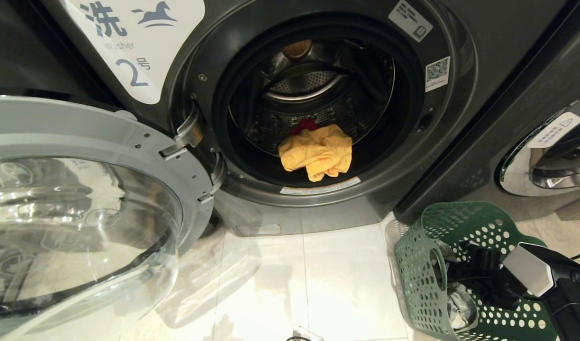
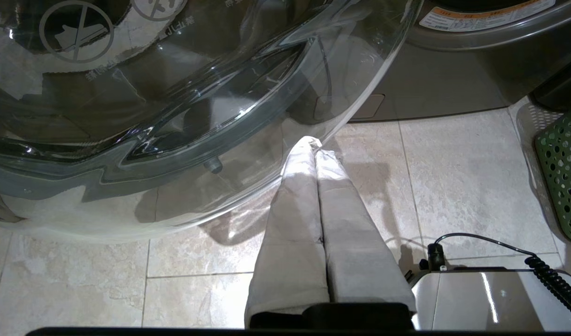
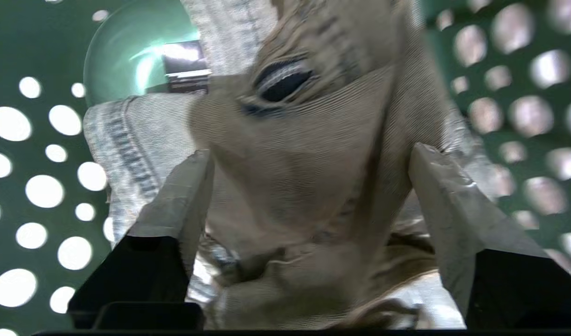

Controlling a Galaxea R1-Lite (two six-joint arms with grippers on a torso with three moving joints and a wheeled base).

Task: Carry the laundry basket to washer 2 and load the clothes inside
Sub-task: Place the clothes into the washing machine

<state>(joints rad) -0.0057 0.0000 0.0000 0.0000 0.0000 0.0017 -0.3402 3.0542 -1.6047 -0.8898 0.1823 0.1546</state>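
Right tool [image 3: 309, 196], spread, straddles the grey garment [image 3: 290, 140] in the basket [image 1: 422, 265] (last piece): next, pinch it.

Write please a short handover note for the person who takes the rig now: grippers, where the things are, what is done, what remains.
Right gripper: open, down inside the laundry basket, fingers either side of the grey garment, not yet gripping.
Left gripper: shut, idle near the open door.
Done: basket stands beside washer 2; yellow garment and pink-red garment lie in the drum.
Left: grasp the grey garment and load it.
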